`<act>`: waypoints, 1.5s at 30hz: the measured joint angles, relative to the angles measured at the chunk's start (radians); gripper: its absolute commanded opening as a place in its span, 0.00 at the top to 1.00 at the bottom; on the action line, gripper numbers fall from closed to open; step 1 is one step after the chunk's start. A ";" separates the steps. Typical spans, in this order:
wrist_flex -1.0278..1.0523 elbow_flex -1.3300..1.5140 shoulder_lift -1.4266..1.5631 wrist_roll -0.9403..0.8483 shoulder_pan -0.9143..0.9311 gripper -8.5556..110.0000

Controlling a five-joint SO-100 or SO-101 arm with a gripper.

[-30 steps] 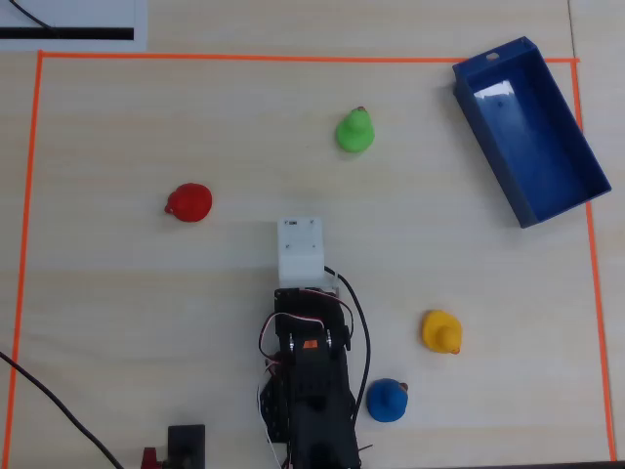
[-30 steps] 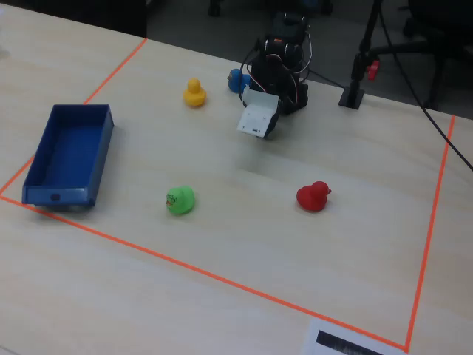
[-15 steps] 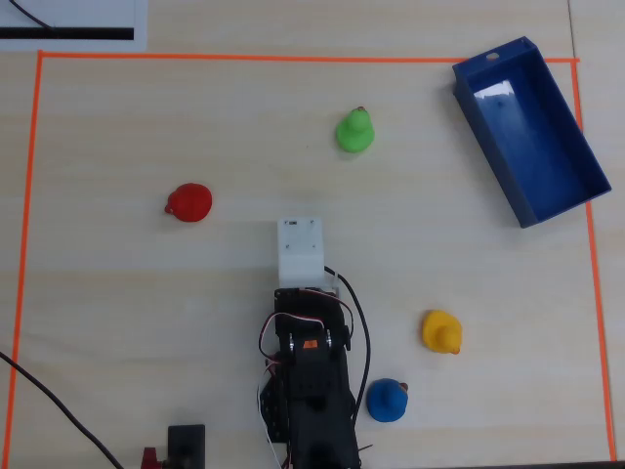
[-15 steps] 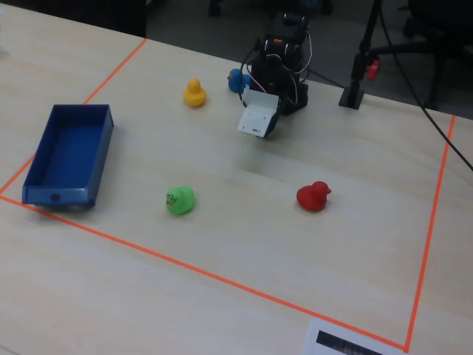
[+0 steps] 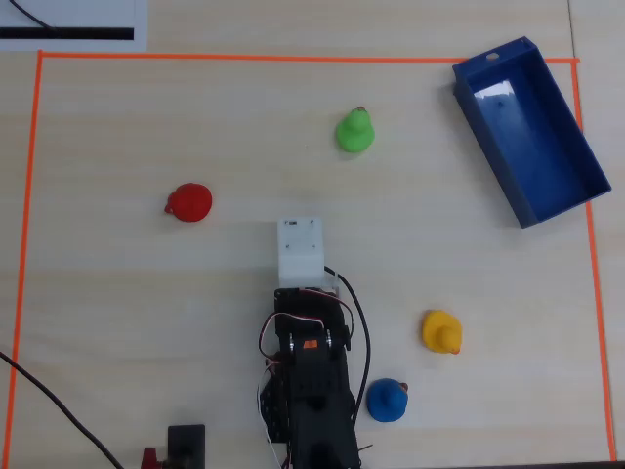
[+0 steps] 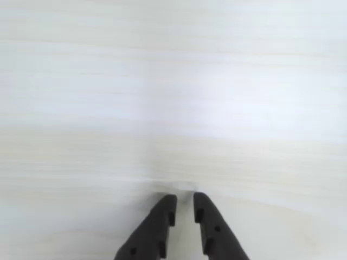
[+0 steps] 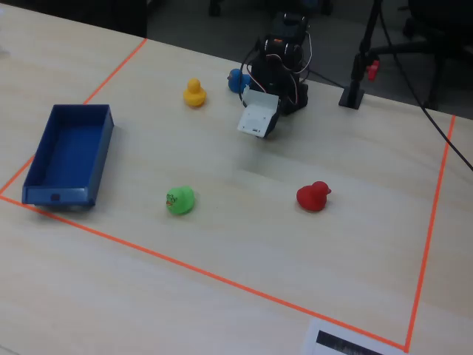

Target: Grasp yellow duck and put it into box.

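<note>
Four small plastic toy ducks sat inside the orange tape border (image 5: 293,58) on the pale wood table (image 5: 127,322) in the overhead view: small yellow-orange plastic duck (image 5: 440,331) at lower right, blue duck (image 5: 387,400) just below-left of it and apart, green duck (image 5: 354,131) upper centre, red duck (image 5: 188,202) at left. Large open-topped dark blue plastic box (image 5: 530,128) lay angled in the upper right corner, nothing visible inside, well apart from the yellow duck. Black arm (image 5: 311,391) rose from the bottom edge, white wrist block (image 5: 300,250) pointing toward the centre; fingers hidden under it here.

Wrist view: gripper (image 6: 183,205) entered from the bottom edge, two dark fingertips (image 6: 164,210) nearly together with a thin gap, holding nothing. Only bare wood ahead, no duck in frame.

Fixed view, from the far side: arm (image 7: 282,63) at top centre, yellow duck (image 7: 194,92) to its left, blue duck (image 7: 237,80) between them, partly behind the arm. Box (image 7: 69,154) at left edge, green duck (image 7: 179,200) near centre, red duck (image 7: 313,196) to the right.
</note>
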 measured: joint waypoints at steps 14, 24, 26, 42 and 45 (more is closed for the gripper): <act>-0.017 0.015 -0.002 -0.017 0.000 0.93; -0.324 -0.192 -0.245 0.011 0.061 0.88; -0.331 -0.287 -0.334 0.049 0.086 0.87; -0.342 -0.879 -0.644 0.683 0.687 0.66; -0.284 -0.914 -0.681 0.684 0.815 0.65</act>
